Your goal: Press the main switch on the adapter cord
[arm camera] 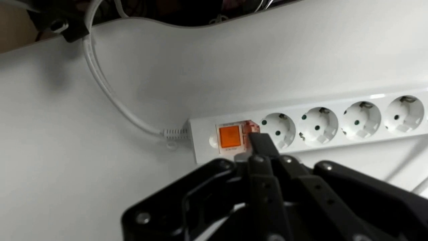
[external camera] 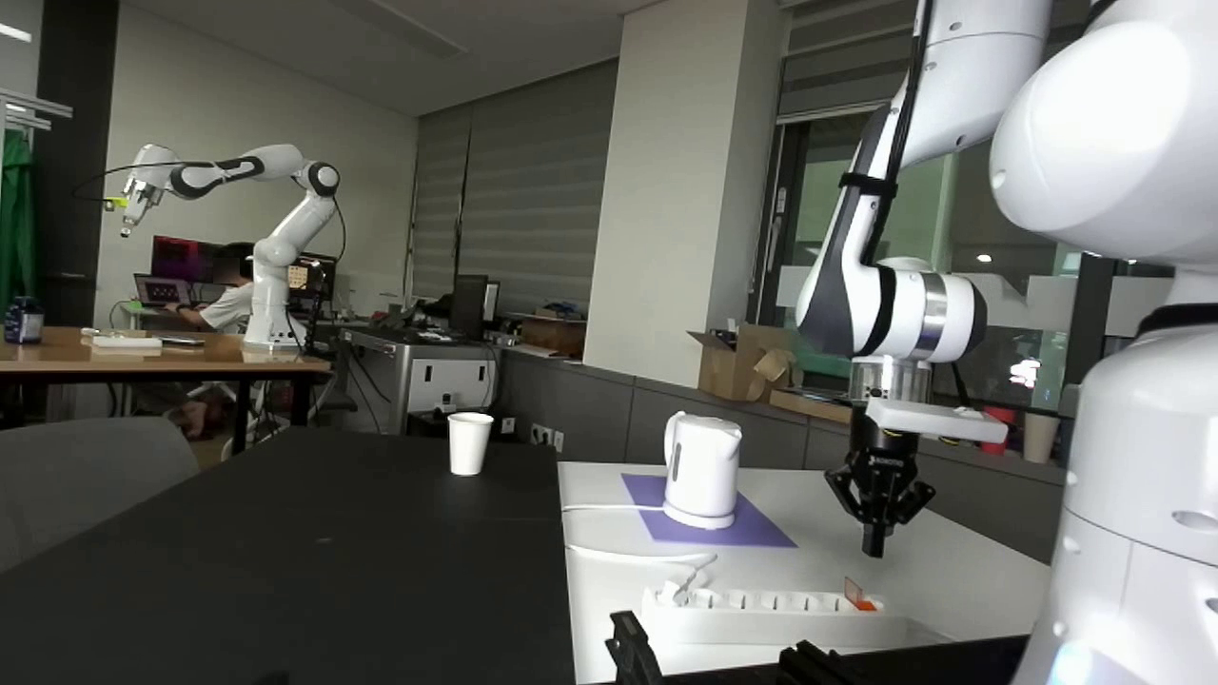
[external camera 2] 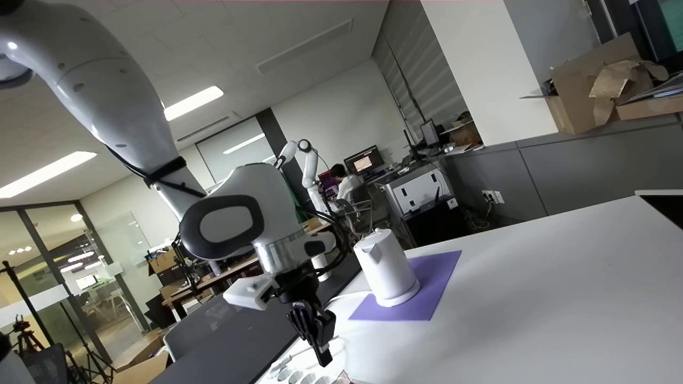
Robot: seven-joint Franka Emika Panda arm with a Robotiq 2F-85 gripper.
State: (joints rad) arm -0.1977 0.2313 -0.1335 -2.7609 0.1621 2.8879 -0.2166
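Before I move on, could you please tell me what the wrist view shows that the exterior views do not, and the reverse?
Only the wrist view shows the ribbed sleeve at one end of the power strip and the pin holes inside its sockets.

Only the exterior views show the white kettle on a purple sheet and the white cup.

Shared: the power strip, the shut gripper and the red-orange main switch, small in an exterior view but large in the wrist view.

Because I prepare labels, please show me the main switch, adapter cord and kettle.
Main switch (arm camera: 230,136), wrist view: its orange face.
Adapter cord (external camera: 761,625), in an exterior view: its long white side.
Kettle (external camera: 706,476), in an exterior view: its body.
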